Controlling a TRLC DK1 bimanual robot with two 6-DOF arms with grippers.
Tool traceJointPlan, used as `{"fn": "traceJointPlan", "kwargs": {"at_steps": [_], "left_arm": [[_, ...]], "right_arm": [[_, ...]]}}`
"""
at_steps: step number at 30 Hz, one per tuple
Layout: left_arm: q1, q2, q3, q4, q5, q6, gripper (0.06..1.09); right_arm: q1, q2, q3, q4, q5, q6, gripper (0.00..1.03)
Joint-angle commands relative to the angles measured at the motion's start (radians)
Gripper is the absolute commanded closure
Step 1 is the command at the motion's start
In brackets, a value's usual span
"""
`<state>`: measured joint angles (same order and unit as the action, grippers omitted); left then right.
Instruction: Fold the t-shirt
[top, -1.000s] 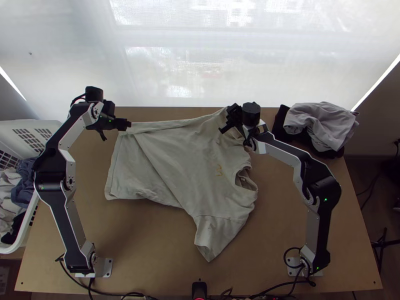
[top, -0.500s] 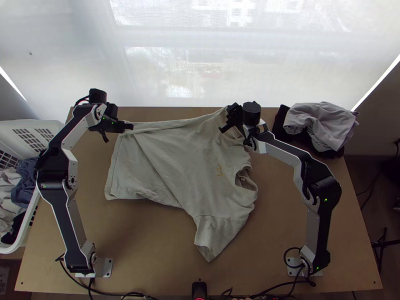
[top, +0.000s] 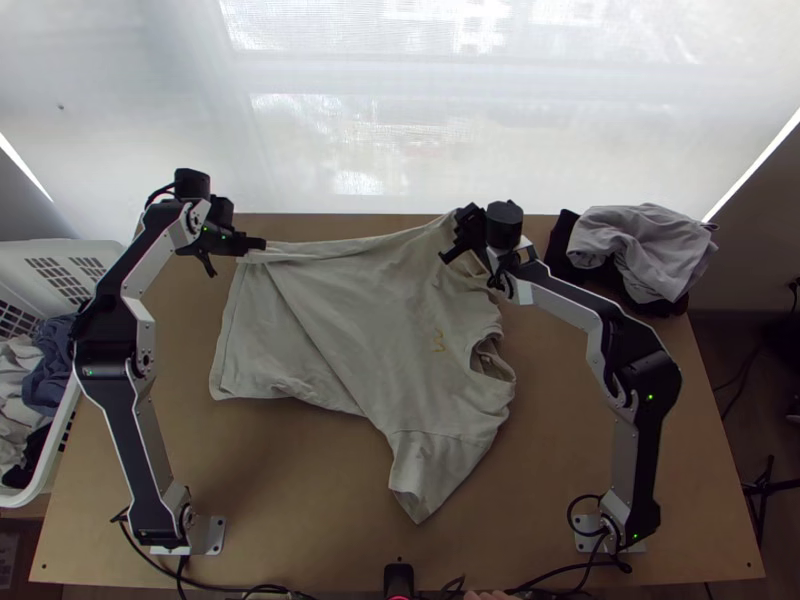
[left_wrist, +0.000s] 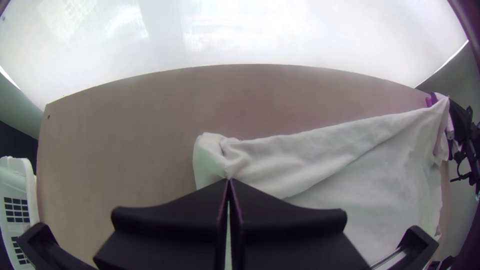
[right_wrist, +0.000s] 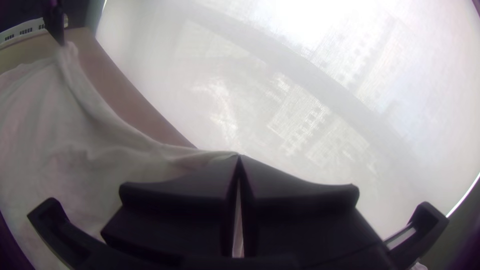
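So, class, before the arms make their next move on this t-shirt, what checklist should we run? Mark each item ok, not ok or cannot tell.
1. Left gripper shut on the t-shirt: ok, at a far corner.
2. Right gripper shut on the t-shirt: ok, at the far edge.
3. Near sleeve folded in: not ok, it sticks out toward the bases.
4. T-shirt apart from the clothes pile: ok, table between.
5. Both layers caught in each grip: cannot tell.
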<state>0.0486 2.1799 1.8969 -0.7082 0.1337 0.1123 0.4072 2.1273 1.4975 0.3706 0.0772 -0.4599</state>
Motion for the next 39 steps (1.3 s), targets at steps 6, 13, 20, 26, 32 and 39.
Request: {"fn": "traceJointPlan", "kwargs": {"at_steps": [6,13,20,26,32,39], "left_arm": [[0.008,0.049,0.119,0.096,-0.002,-0.008,1.05],[0.014,0.072,0.119,0.266,-0.037,-0.030,1.05],[0.010,0.115,0.119,0.358,-0.042,-0.039,1.05],[0.002,0.150,0.116,0.429,-0.042,-0.053,1.05],[0.004,0.136,0.076,0.589,-0.060,-0.082,1.05],[0.007,0.093,-0.028,0.717,-0.071,-0.099,1.05]], "right_arm": [[-0.018,0.074,0.109,-0.007,0.010,-0.019,1.00],[-0.039,0.152,0.208,-0.009,0.033,-0.033,1.00],[-0.050,0.197,0.251,-0.012,0.038,-0.043,1.00],[-0.054,0.218,0.259,-0.010,0.038,-0.040,1.00],[-0.059,0.220,0.256,-0.001,0.038,-0.033,1.00],[-0.061,0.210,0.250,0.017,0.042,-0.023,1.00]]}}
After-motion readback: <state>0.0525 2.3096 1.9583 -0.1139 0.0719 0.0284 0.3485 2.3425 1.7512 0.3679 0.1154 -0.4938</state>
